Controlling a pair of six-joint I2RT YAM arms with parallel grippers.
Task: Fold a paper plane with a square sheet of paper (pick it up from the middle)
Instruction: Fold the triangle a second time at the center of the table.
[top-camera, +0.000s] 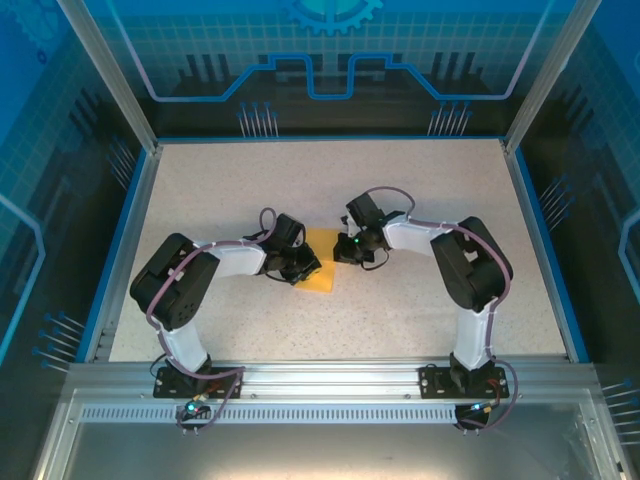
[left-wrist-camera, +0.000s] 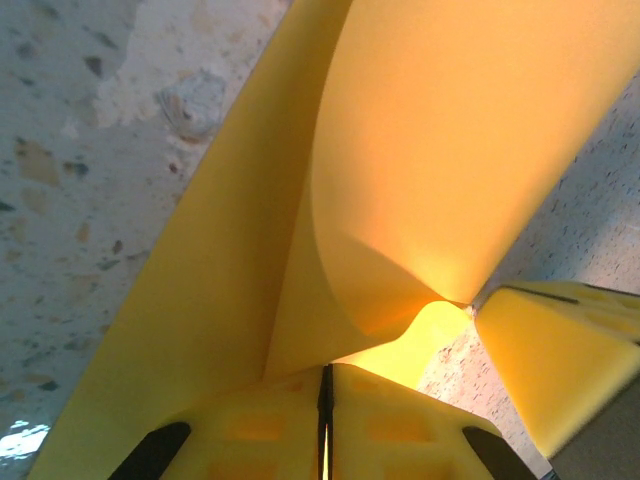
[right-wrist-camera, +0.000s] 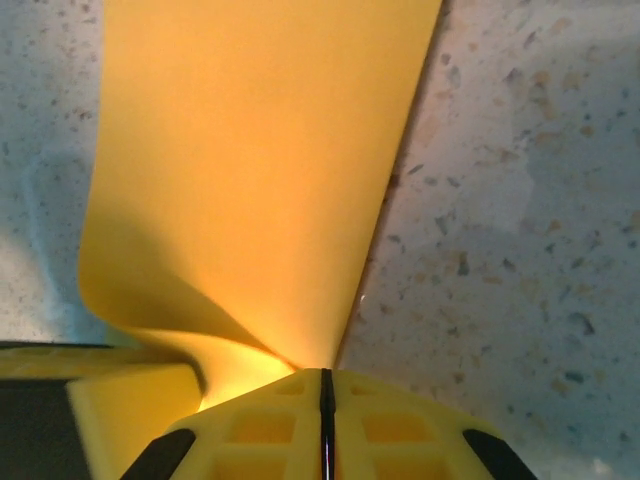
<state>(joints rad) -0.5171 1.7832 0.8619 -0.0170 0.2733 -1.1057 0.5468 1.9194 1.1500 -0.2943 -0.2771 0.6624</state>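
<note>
Speckled beige table (top-camera: 420, 190) edged by a blue rim (top-camera: 330, 139), blue circuit-patterned walls (top-camera: 200, 50) behind.

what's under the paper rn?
Speckled table shows around the paper. It curls up where the left gripper and right gripper pinch it; anything beneath its flat part is covered.

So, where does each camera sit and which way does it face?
Top external: above and behind the bases, looking down at the table; both arms show.
Left wrist: on that wrist, facing along the left gripper, shut on the square sheet of paper.
Right wrist: likewise, along the right gripper, shut on the same sheet.
Both wrist views share the sheet and table.
</note>
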